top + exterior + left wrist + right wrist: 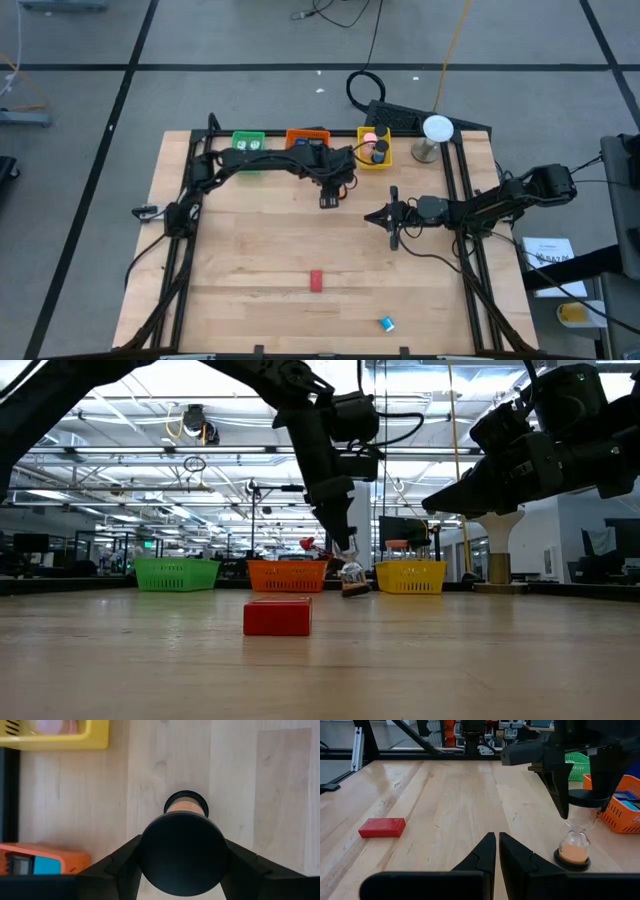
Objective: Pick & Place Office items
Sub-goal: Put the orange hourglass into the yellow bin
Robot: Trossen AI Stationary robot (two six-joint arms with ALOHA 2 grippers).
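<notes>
Office items: red block (316,281) lying flat toward near edge of tabletop (250,250), about mid-width; small blue piece (386,323) close to near edge, right of it.
Green tray (248,141): far edge, left of the row.
Orange tray (306,137): far edge, middle of the row.
Left gripper (329,200): just in front of orange tray, fingers spread around top cap of sand timer (576,847).
Sand timer: upright on tabletop, orange sand in lower bulb.
Yellow tray (374,148): far edge, right of the row, holding pink and dark pieces.
Right gripper (392,228): right of centre, above tabletop, fingers pressed together, holding nothing.
</notes>
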